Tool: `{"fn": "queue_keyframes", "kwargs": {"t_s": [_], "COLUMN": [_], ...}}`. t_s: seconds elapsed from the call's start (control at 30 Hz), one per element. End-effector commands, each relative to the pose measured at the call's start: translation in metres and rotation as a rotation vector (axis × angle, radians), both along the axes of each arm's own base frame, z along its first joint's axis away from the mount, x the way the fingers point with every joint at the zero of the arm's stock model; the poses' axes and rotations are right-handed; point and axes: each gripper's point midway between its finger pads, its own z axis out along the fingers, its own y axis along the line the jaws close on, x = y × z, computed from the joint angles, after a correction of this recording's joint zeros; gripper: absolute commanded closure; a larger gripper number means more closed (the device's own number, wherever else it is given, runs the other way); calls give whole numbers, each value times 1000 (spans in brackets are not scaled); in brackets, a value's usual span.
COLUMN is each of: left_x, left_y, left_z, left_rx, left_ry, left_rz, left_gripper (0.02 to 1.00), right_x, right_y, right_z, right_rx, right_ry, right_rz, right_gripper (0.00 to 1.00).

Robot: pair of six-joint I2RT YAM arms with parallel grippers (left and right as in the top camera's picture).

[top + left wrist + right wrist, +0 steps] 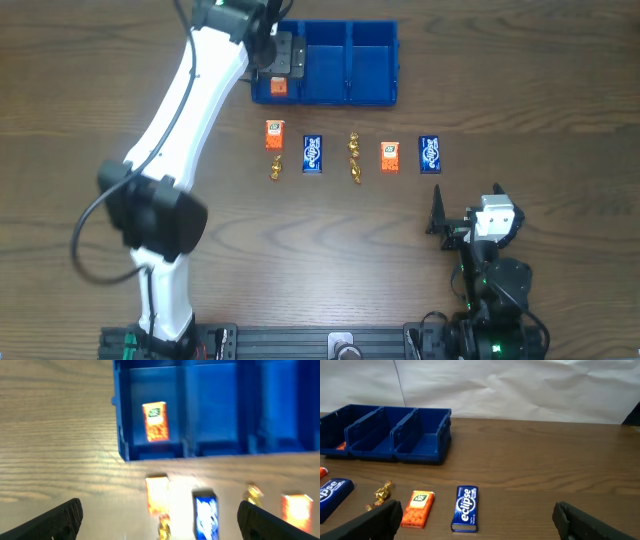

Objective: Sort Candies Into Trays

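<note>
One orange rectangular candy box (pixel 155 421) lies in the left end compartment of the blue plastic three-bin tray (pixel 340 100). The left gripper (pixel 159 510) hangs above it, spread and empty. A second orange box (pixel 274 134) lies just short of the tray, pointing lengthwise at it. The right gripper (pixel 477 509) is parked well apart, also spread. The labels are left unread.
</note>
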Motion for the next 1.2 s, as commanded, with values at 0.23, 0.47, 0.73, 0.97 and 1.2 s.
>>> {"fn": "queue_keyframes", "kwargs": {"t_s": [0.23, 0.47, 0.73, 0.97, 1.2], "left_x": [-47, -61, -64, -59, -56], "left_y": [1, 7, 8, 8, 9], "left_z": [-87, -129, -158, -185, -191], "left_rx": [-3, 5, 21, 31, 28], "left_ry": [129, 172, 204, 228, 225], "left_rz": [16, 36, 37, 44, 51], "left_gripper": [20, 20, 20, 20, 40], "right_x": [-1, -1, -1, -1, -1], "right_y": [-3, -3, -3, -3, -3], "right_z": [-1, -1, -1, -1, 0], "right_rx": [-13, -13, -13, -13, -13], "right_ry": [10, 10, 10, 10, 10], "right_rz": [-12, -12, -12, -12, -12], "right_gripper": [1, 1, 1, 1, 1]}}
